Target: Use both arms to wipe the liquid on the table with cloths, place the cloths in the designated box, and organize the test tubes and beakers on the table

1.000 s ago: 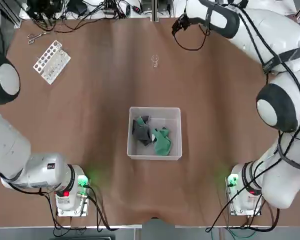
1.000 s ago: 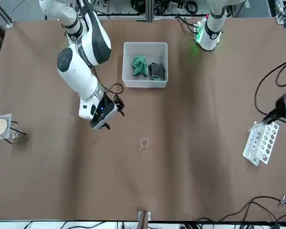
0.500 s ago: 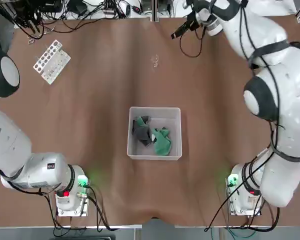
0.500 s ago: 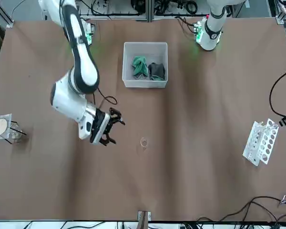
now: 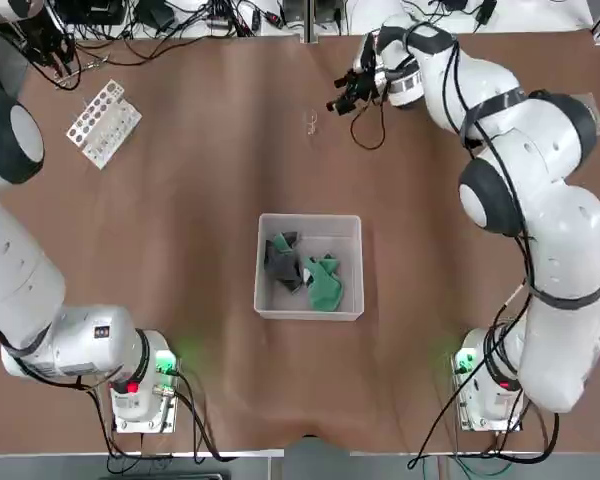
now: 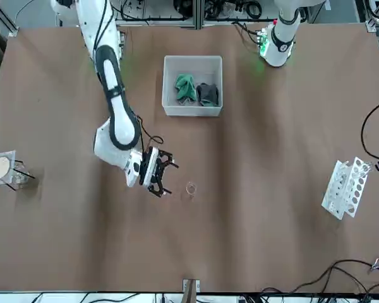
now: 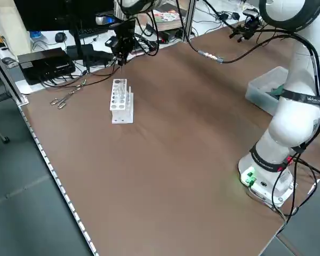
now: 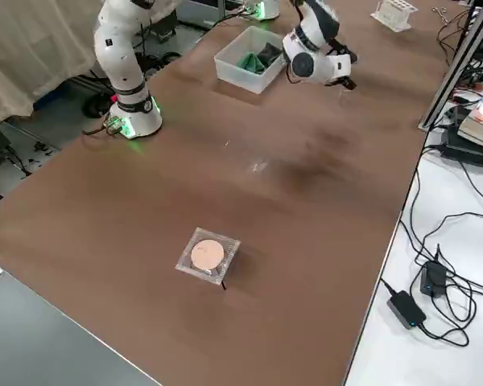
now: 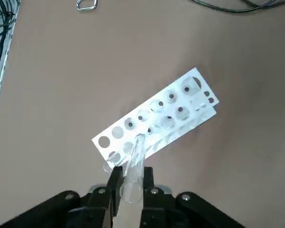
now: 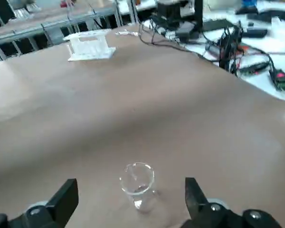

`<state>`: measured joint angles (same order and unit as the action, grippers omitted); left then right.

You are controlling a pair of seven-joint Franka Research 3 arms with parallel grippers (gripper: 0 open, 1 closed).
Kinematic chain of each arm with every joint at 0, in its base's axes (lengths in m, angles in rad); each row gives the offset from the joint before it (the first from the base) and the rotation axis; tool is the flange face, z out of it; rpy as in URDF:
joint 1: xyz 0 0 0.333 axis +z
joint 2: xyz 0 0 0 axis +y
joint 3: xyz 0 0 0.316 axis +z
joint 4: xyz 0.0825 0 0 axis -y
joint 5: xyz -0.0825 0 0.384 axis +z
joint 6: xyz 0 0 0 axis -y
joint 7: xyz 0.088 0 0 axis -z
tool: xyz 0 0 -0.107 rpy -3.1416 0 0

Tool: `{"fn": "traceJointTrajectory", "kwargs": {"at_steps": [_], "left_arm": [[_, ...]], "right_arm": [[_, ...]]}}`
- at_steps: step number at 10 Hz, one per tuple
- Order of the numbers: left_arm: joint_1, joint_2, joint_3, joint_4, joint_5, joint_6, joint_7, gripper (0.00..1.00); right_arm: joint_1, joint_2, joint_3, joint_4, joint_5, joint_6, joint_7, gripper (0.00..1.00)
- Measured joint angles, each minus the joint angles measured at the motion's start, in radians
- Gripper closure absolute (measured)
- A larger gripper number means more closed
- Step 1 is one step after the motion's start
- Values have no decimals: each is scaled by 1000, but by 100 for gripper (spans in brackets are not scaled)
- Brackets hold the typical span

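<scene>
With both cloths [image 5: 305, 268] binned, tidying proceeds: left gripper [image 9: 130, 178] clasps a test tube [image 9: 134, 166] above the rack [image 9: 156, 118]; right gripper [image 10: 128, 197], fingers spread, must enclose the beaker [image 10: 137, 184].

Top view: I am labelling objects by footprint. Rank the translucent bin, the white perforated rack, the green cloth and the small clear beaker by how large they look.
Largest to smallest:
1. Square translucent plastic bin
2. White perforated rack
3. Green cloth
4. Small clear glass beaker
</scene>
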<state>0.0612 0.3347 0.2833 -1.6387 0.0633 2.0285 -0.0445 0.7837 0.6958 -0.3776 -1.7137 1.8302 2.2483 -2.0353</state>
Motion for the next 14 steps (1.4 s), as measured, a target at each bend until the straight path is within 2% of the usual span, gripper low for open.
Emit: {"fn": "traceJointTrajectory", "kwargs": {"at_steps": [2, 4, 7, 10, 11, 14], "left_arm": [[0, 2, 7, -11, 0, 0, 12, 76], [-4, 6, 7, -18, -17, 0, 13, 76], [-10, 13, 6, -20, -26, 0, 13, 76], [-13, 13, 4, -20, -27, 3, 13, 74], [-13, 13, 4, -20, -27, 3, 14, 67], [-13, 13, 4, -20, -27, 4, 41, 26]], "right_arm": [[-56, 96, 34, 3, 148, -126, -214, 1], [-65, 196, 50, 33, 249, -192, -328, 1], [-66, 276, 92, 126, 318, -198, -384, 1], [-66, 322, 97, 188, 325, -198, -388, 1], [-67, 333, 97, 204, 327, -199, -388, 1], [-67, 367, 105, 269, 327, -198, -393, 1]]}}
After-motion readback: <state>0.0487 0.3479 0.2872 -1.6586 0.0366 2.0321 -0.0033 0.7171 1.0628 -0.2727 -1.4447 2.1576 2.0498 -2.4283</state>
